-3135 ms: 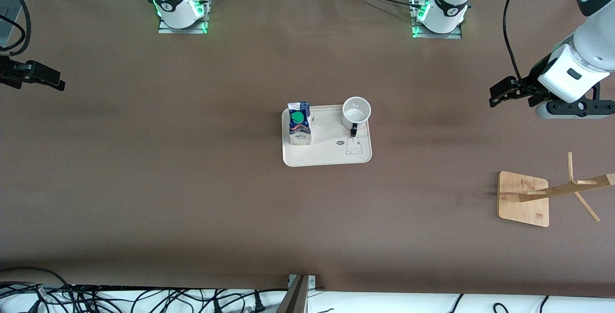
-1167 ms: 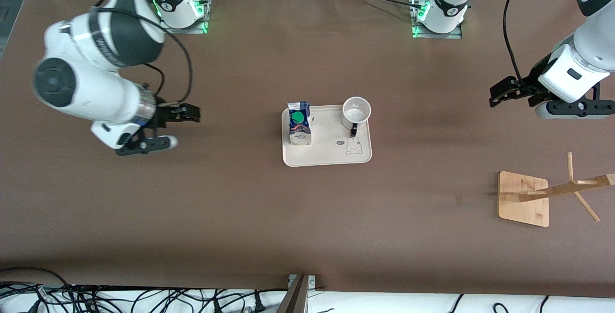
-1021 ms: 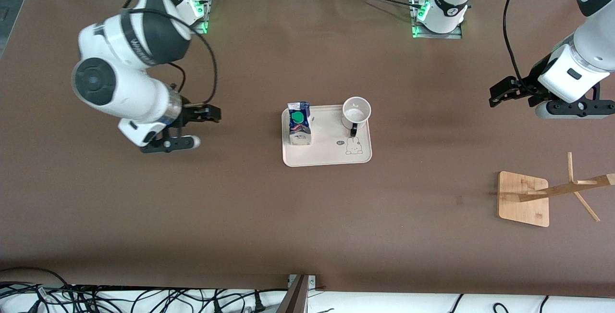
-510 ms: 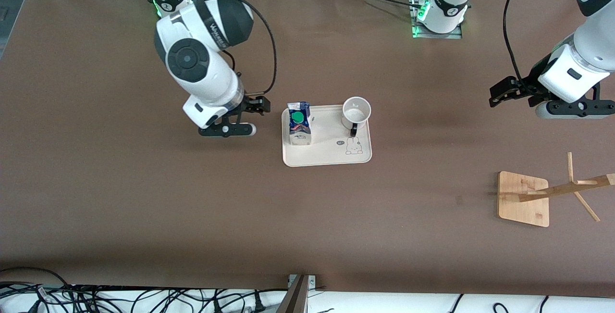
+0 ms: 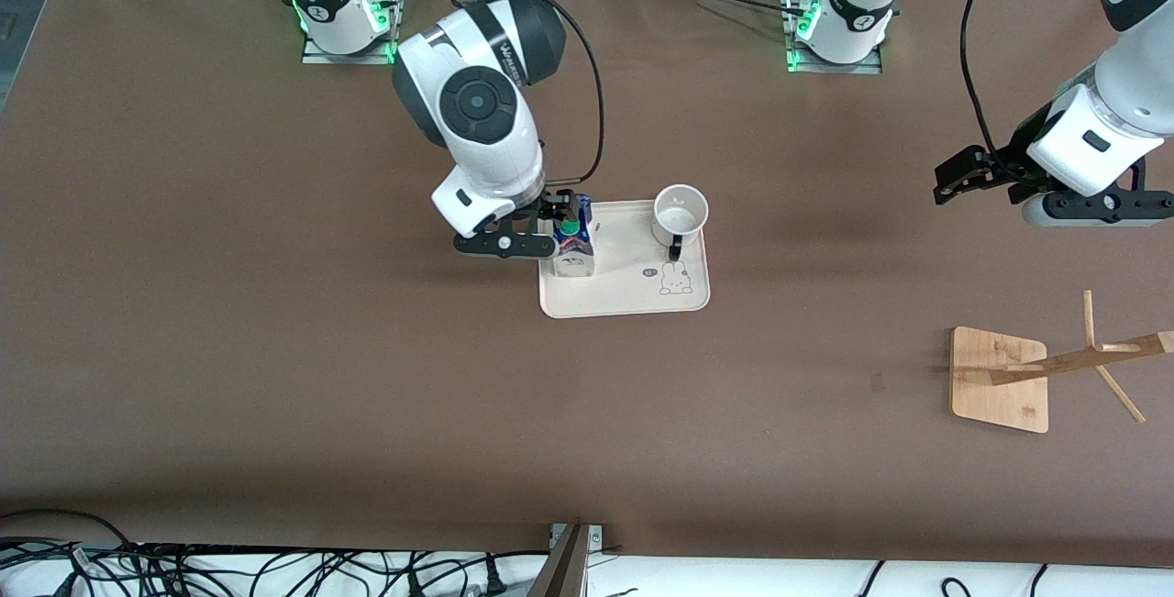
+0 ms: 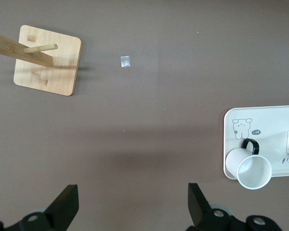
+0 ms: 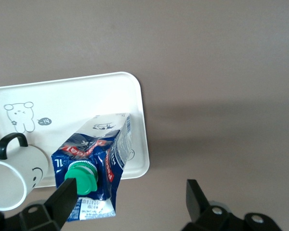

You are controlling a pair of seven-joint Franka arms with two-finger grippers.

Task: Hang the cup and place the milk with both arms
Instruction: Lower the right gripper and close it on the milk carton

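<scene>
The milk carton [image 5: 575,250], dark blue and white with a green cap, stands on a cream tray [image 5: 633,294] at the right arm's end of it. It also shows in the right wrist view [image 7: 94,161]. The white cup [image 5: 680,212] with a black handle stands on the same tray, toward the left arm's end; it shows in both wrist views [image 6: 250,169] [image 7: 12,175]. My right gripper [image 5: 548,223] is open and empty, over the tray's edge right beside the milk. My left gripper [image 5: 954,177] is open and empty, waiting high over the bare table near the left arm's end.
A bamboo rack with a square base [image 5: 1000,380] and a slanting post with pegs [image 5: 1091,356] stands nearer the front camera at the left arm's end. It shows in the left wrist view [image 6: 48,60]. Brown table lies all round the tray.
My right arm has swung in from its end of the table to the tray, ending beside the milk. The left arm, cup, milk and rack have not moved.
</scene>
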